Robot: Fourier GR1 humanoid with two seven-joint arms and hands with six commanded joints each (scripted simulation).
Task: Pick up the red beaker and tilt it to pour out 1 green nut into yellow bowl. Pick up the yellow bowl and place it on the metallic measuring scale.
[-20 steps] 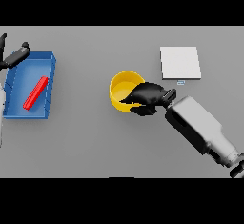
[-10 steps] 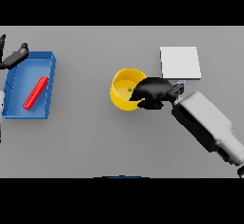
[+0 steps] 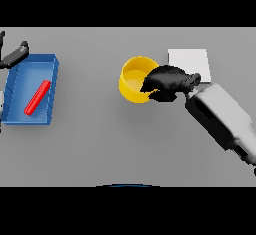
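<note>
— Yellow bowl (image 3: 134, 77) first: we see it a little right of the table's middle, with our right hand (image 3: 165, 82) clamped on its right-hand rim, fingers curled over the edge and the thumb below, so the bowl is in our grasp.

— And the scale?

— We find the metallic measuring scale (image 3: 192, 61), a pale square plate, just beyond and to the right of that hand; our wrist and the back of the hand cover its near corner. The bowl sits beside it, to its left, not on it. Whether the bowl is touching the grey table (image 3: 100, 144) or lifted off it we cannot tell.

— Where is the beaker?

— We see the red beaker (image 3: 37, 97) lying on its side inside the blue tray (image 3: 52, 94) at the far left, slanted across the tray floor.

— Our other hand?

— Our left hand (image 3: 14, 56) shows at the left edge, just above the tray's far corner, dark fingers straight and loose, holding nothing.

— The green nut?

— We cannot make it out inside the bowl.
</note>
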